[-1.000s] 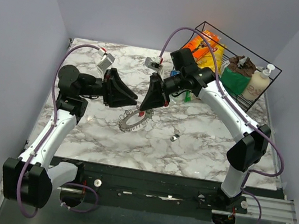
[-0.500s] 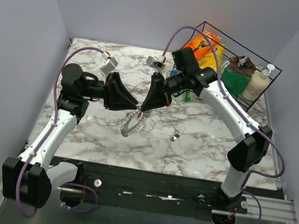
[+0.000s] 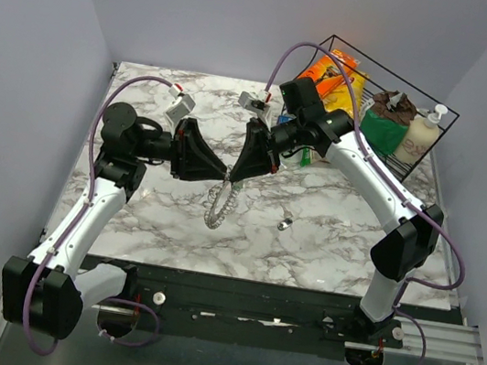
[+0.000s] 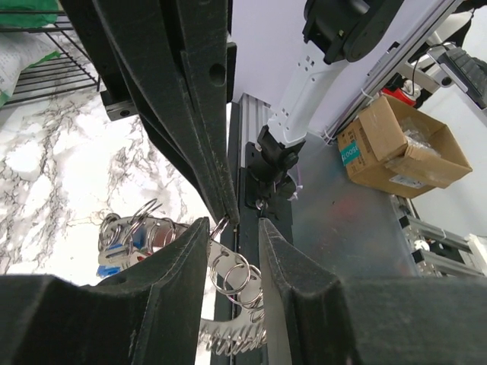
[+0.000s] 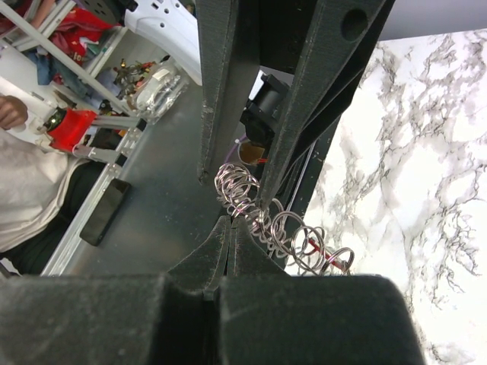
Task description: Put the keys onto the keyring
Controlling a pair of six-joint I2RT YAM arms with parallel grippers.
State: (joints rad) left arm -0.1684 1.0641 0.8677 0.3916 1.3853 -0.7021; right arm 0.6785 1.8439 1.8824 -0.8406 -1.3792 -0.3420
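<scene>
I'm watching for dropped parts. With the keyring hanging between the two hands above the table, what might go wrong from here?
The keyring hangs from a thin pinch at the tips of the right hand; if it swings, it may slip and fall. The left hand sits tip to tip with the right, so a small move may knock them together. One key lies on the table apart from both hands and might get missed.
</scene>
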